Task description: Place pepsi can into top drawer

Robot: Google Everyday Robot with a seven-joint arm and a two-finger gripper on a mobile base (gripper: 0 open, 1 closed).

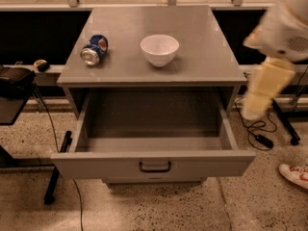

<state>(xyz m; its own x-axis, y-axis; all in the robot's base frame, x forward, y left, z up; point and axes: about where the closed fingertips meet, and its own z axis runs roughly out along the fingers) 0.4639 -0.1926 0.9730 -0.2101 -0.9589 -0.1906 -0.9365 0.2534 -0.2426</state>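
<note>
The pepsi can [95, 49] lies on its side on the left part of the grey cabinet top [202, 57], silver end facing front-left. The top drawer [154, 165] is pulled wide open below, with nothing inside, and has a dark handle [155, 167] at the centre of its front panel. My arm [269, 81] hangs at the right of the cabinet, cream and white, blurred. My gripper [252, 110] is at its lower end, beside the drawer's right side, far from the can.
A white bowl [160, 49] stands at the middle of the cabinet top, right of the can. A black object on a stand [14, 81] is at the left. Cables [257, 129] and a person's shoe [294, 174] are on the floor at the right.
</note>
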